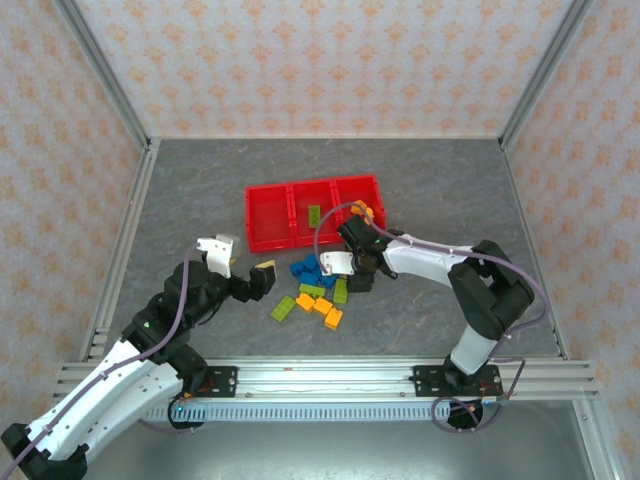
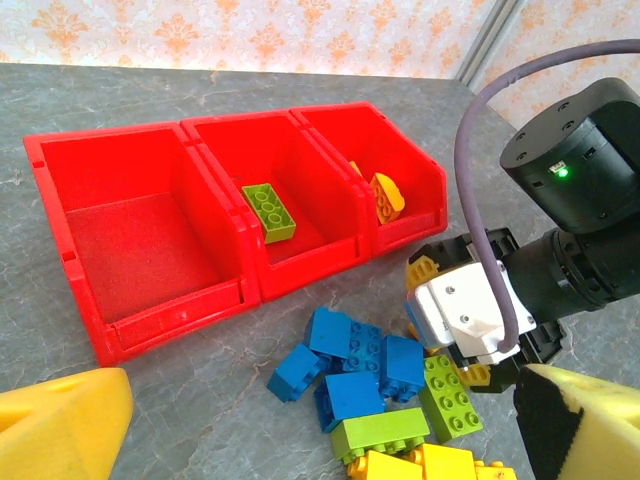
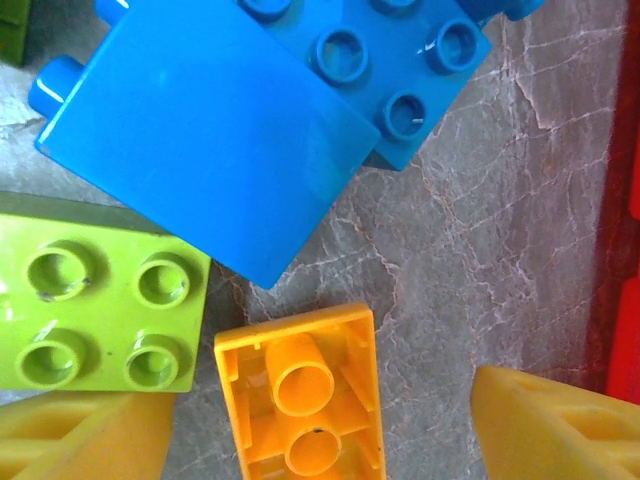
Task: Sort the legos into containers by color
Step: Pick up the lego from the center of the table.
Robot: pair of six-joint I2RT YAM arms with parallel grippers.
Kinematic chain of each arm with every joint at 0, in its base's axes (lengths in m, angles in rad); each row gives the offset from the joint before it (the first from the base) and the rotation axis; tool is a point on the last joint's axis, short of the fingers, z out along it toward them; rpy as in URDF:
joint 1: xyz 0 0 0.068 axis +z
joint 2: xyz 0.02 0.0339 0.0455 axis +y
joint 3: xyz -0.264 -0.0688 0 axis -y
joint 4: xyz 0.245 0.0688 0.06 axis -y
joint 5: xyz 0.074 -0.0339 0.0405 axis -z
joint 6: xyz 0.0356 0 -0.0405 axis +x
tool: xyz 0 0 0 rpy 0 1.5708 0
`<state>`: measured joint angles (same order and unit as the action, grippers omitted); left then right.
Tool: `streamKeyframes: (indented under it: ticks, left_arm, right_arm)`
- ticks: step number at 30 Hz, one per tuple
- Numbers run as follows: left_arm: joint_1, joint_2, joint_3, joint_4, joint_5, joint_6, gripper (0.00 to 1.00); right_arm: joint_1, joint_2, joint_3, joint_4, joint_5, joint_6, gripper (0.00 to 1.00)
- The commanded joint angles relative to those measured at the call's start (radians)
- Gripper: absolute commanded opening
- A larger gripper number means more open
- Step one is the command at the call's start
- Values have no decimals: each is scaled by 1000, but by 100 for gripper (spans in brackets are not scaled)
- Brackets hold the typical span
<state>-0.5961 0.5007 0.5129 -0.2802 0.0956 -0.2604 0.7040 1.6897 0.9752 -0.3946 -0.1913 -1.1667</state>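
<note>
Glossy red bins (image 2: 130,240): studded lime brick (image 2: 268,212) in the middle, orange bricks (image 2: 385,195) at right. Left gripper (image 2: 320,430) spread wide. Right gripper (image 3: 320,430) apart, with an upturned hollow brick (image 3: 300,390) between its pads.

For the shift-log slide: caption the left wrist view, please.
Right arm's fingers low over loose bricks beside the red tray; green brick in middle bin, orange bricks in right bin.
</note>
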Motion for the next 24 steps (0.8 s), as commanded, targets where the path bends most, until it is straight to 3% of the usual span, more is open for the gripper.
streamKeyframes:
  ticks: [1,5,20,24]
  left_arm:
    - [-10,-19,2,-13,-17,18,99]
    - [-10,-34,1,-13,-23,18,99]
    - [-25,-53,2,-19,-39,17,99]
    - [-28,-57,4,-22,-46,16,99]
  right_arm:
    - [-5,-12,-29,-6,-3,29,73]
    - [0,-58,-65,8,-49,43,65]
    - [3,-44,-87,42,22,20,61]
    - [3,-33,-79,28,16,6,52]
